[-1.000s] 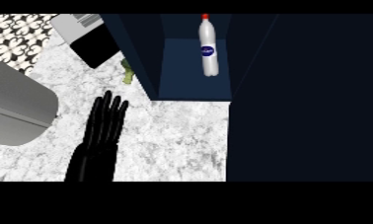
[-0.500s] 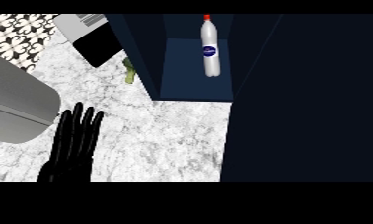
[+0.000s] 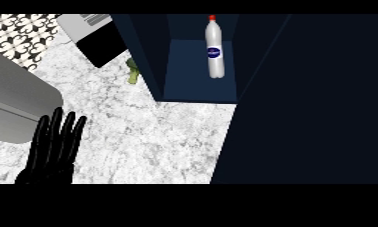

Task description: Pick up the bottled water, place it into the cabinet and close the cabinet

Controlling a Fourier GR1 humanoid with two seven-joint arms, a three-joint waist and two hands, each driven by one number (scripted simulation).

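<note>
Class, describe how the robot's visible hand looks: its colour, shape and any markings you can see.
Only the left hand shows, at the lower left. It is plain glossy black, with long slender fingers. No markings, cables or sleeve are visible. The right hand is out of view.

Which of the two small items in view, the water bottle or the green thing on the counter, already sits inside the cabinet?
The water bottle, white with a red cap and blue label, sits inside the cabinet. The green item lies on the marble counter, outside its left wall.
</note>
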